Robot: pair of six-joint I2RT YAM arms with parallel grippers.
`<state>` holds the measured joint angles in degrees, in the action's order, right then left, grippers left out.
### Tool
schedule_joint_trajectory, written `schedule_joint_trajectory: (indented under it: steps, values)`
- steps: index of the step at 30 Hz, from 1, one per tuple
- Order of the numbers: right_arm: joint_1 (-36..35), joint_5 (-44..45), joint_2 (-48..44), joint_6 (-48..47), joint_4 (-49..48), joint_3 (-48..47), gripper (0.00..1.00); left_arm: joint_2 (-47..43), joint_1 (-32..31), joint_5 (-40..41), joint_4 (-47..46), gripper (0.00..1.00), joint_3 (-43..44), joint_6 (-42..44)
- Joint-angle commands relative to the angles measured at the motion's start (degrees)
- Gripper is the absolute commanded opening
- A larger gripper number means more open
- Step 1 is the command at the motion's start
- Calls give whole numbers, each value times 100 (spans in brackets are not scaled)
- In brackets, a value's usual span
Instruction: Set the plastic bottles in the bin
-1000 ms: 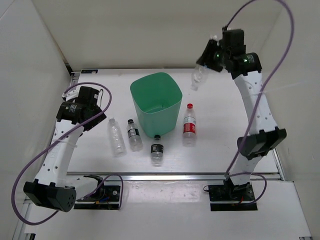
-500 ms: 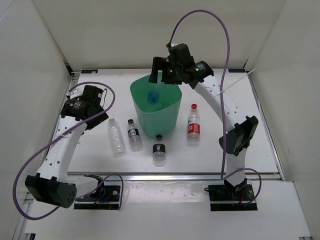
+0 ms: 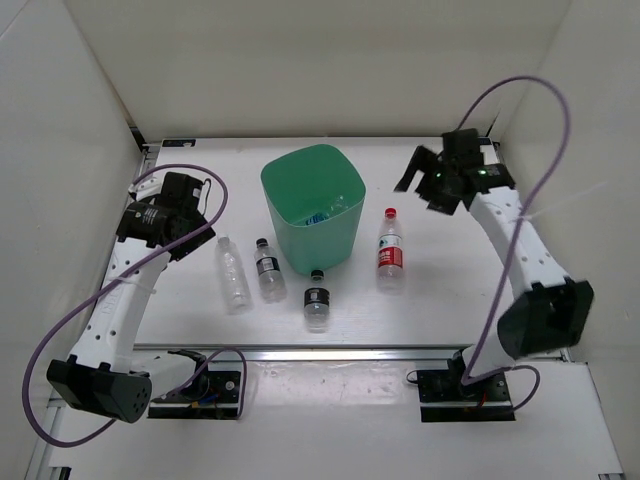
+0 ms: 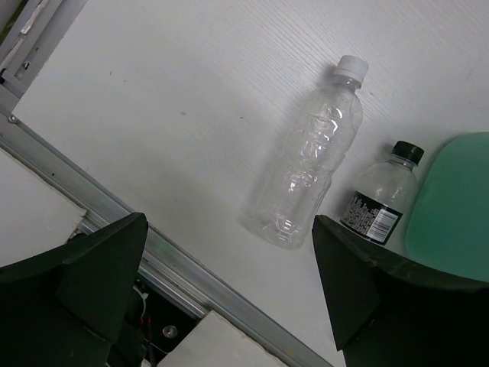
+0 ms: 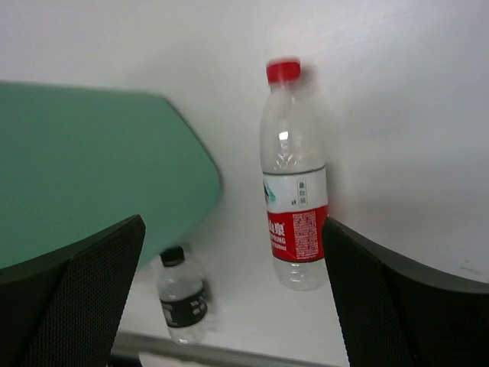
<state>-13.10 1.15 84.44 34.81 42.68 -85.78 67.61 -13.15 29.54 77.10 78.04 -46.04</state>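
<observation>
Farthest left of the bin [image 3: 325, 245], the left gripper [image 4: 229, 223] hangs over the table [image 3: 450, 290] with its jaws wide apart and nothing between them. Its wrist camera looks down on the plain bottle [image 4: 306, 183], which lies on its side well left of the bin, white cap pointing to the far edge. Between that bottle and the bin lies a dark-labelled bottle [image 4: 380, 206] with a black cap, just beside the bin's left wall; whether it touches the wall cannot be told. A second dark-labelled bottle [image 3: 316, 300] lies just in front of the bin's near wall, its cap towards the bin. The mint-green bin stands upright at the middle of the table, and inside it a clear bottle with a hint of blue [image 3: 328, 211] rests on the bottom. Right of the bin, close to its wall but apart from it, the red-labelled bottle [image 5: 294, 206] lies with its red cap pointing away. Farther right and beyond it, the right gripper [image 5: 233, 225] hangs empty, jaws spread wide.
</observation>
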Motion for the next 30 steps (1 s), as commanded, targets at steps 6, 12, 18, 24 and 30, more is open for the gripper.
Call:
schedule_joint_trajectory:
  steps: [6,12,18,24,30]
  values:
    - [-359,-1266,1915,-598,-330,553,99,-82,-21,26,-134,100,-166,-19]
    - [-360,-1266,2699,-730,-252,501,85,-82,-21,183,-81,100,-272,-71]
    - [-254,-1056,2236,-800,346,53,28,-82,-21,184,-81,100,-272,-124]
    - [-333,-616,891,-484,795,-1623,25,-82,-21,184,-81,100,-324,-177]
    - [-1071,-291,1556,-650,611,-4682,27,23,-21,131,-81,100,-377,-177]
